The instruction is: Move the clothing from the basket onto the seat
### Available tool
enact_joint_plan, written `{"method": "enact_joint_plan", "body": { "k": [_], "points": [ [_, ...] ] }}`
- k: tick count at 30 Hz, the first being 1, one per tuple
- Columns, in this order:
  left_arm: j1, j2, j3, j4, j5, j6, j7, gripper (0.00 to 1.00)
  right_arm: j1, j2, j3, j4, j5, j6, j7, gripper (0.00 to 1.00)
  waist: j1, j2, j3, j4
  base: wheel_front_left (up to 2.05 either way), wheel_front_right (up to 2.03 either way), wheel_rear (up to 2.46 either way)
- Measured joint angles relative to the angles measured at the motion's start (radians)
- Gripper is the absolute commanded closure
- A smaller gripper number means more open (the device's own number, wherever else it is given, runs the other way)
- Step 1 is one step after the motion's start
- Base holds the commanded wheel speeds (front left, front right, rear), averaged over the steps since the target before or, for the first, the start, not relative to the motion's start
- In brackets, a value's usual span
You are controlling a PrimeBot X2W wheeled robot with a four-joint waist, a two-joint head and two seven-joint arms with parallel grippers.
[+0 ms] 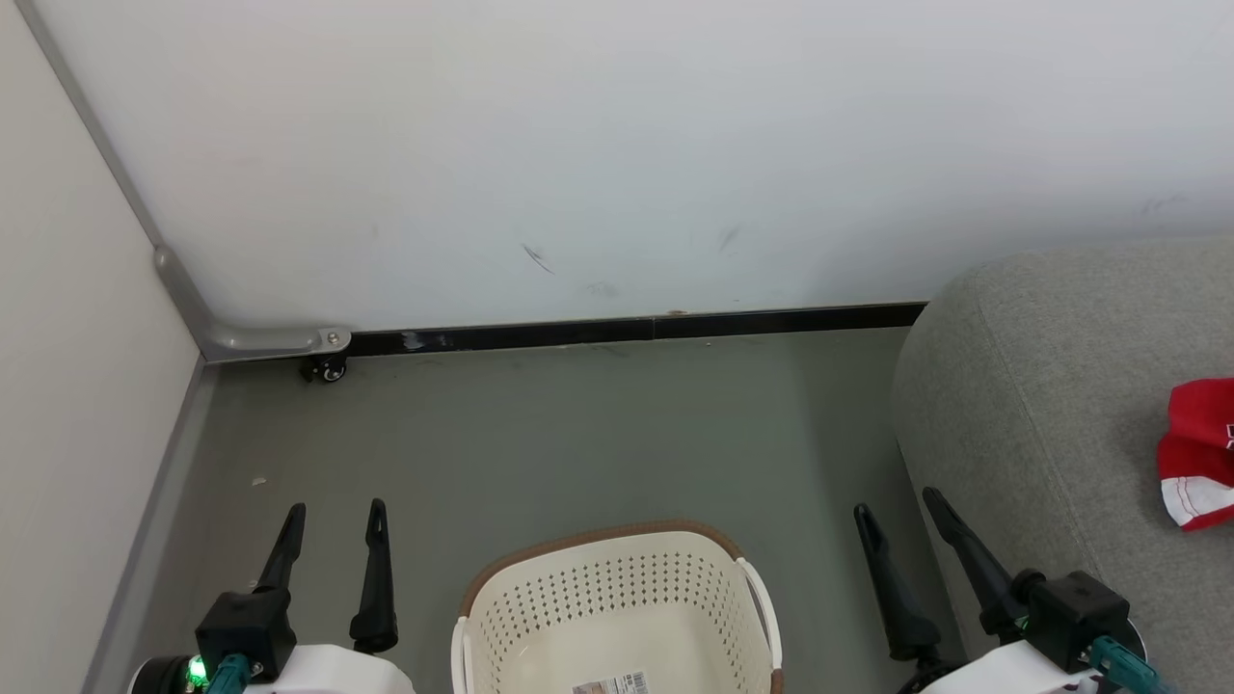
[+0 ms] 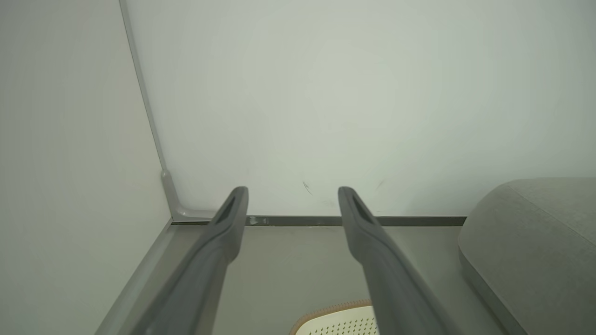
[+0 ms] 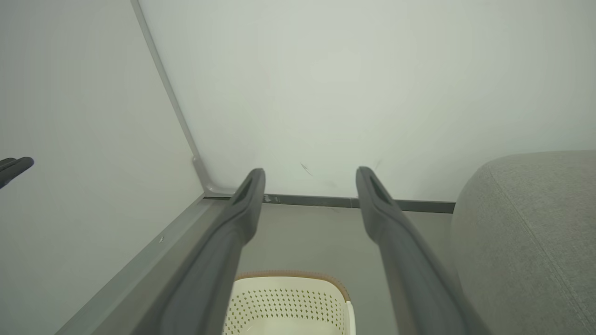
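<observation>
My left jaws are spread wide and hold nothing. My right jaws are spread wide too, and they are empty as well. Their long dark fingers (image 1: pixel 376 569) point up and away from me, toward the white wall (image 1: pixel 617 145).

The basket (image 1: pixel 598 536) sits on the floor (image 1: pixel 540 434), right between my two sets of jaws. I think I keep one set on each side of it so that either arm can dip in fast. The part of the basket I can see is bare, with just a little label (image 1: pixel 610 684) at the bottom. Its near end is cut off, so I cannot tell if anything hides there.

The big grey seat (image 1: pixel 1041 405) stands just to the right of my right jaws. A red jersey (image 1: pixel 1200 453) with white trim lies on top of it, further right, well apart from my jaws. I guess the job is nearly done, or done.

My head view gives me the red jersey and both sets of jaws at once. My left wrist view gives me the basket's brown far rim low between my fingers. My right wrist view looks down into the holey basket wall and catches my left fingertips (image 3: pixel 14 167) at its left edge.
</observation>
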Motion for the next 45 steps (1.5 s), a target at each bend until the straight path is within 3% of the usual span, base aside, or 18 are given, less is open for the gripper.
{"method": "enact_joint_plan", "body": {
  "k": [38,39,45],
  "points": [
    [-0.019,0.004,-0.007,0.069,0.028,-0.003,0.000,0.00,0.022,0.001,-0.021,-0.045,0.000,0.000,0.023,0.00,0.0000,0.0000,0.012,0.009,0.00,0.00,0.00],
    [-0.017,0.003,-0.007,0.072,0.028,-0.003,0.000,1.00,0.022,0.001,-0.021,-0.042,0.000,0.000,0.023,1.00,0.0000,0.0000,0.012,0.009,0.00,0.00,0.00],
    [0.028,-0.019,-0.011,0.130,0.023,-0.003,0.001,1.00,0.054,0.002,-0.015,0.010,0.001,-0.002,0.023,1.00,0.0000,0.0000,0.012,0.009,0.00,0.00,0.00]
  ]
}}
